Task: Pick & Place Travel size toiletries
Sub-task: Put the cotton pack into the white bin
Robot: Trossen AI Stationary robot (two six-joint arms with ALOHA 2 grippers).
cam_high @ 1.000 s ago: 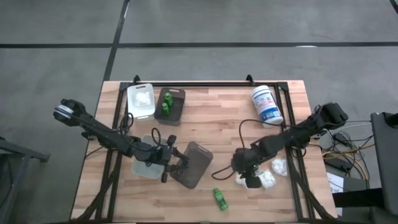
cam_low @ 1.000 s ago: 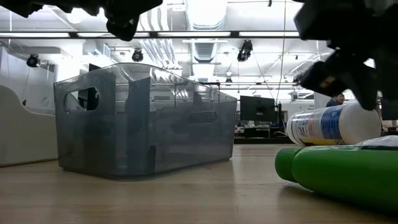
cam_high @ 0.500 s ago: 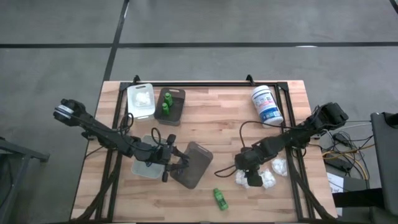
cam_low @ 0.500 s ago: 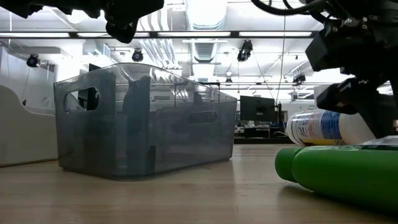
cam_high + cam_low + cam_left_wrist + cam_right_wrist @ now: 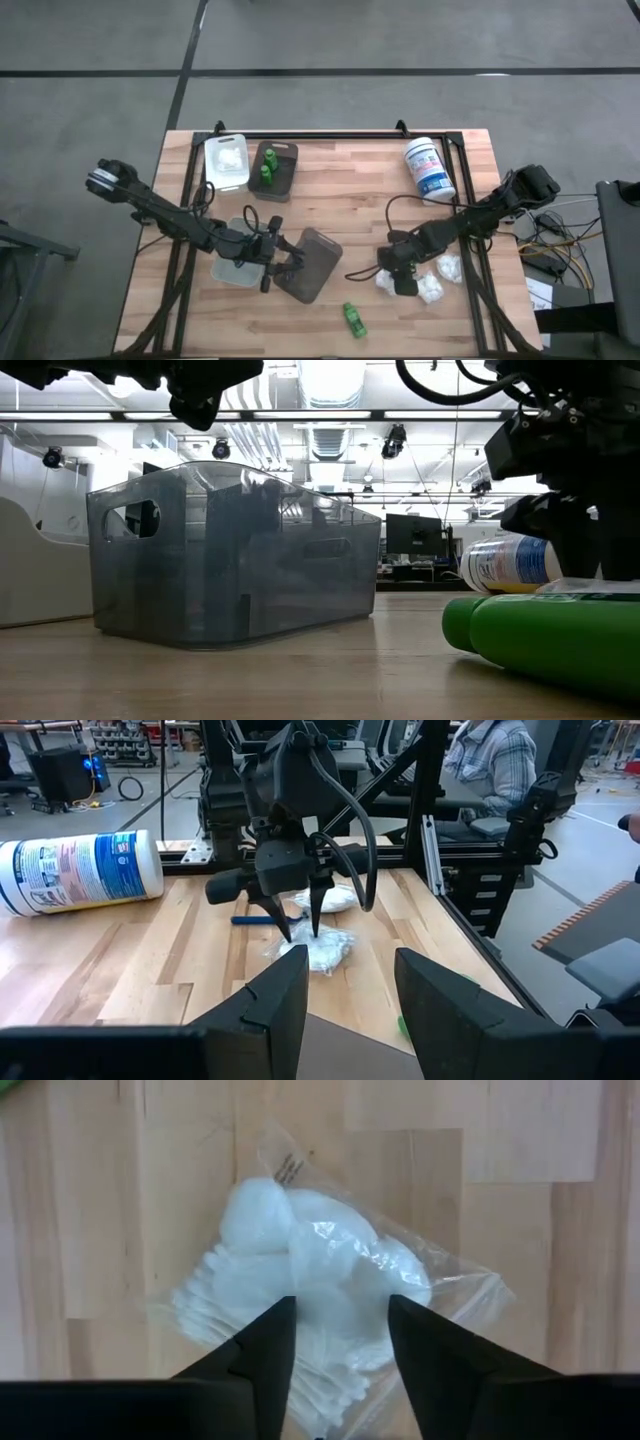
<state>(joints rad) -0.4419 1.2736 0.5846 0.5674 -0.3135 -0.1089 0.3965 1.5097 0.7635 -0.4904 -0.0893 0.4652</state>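
My right gripper (image 5: 300,930) points down, open, over a lumpy white packet (image 5: 310,1260) near the table's right side, a finger on either side of it. Two more white packets (image 5: 430,290) (image 5: 447,267) lie beside it, and a slim blue stick (image 5: 255,920) lies just behind. A green bottle (image 5: 353,319) rests on its side near the front edge. My left gripper (image 5: 285,262) hangs open and roughly level above the left rim of a grey see-through bin (image 5: 312,265), nothing between its fingers. My right gripper comes at the white packet's top (image 5: 318,948) from above, its fingertips (image 5: 286,926) right at the clear wrapper. I cannot tell whether they touch it. The packet lies flat on the table.
At the far left stand a white tray (image 5: 227,160) with a packet and a dark tray (image 5: 272,168) with green bottles. A clear tray (image 5: 232,270) lies under my left arm. A large white tub (image 5: 430,168) lies on its side at the far right. A person sits beyond the table.
My right gripper has come down onto the white packet, shifted slightly toward the far edge and tipped more steeply downward. The packets and the bottle have stayed in place.
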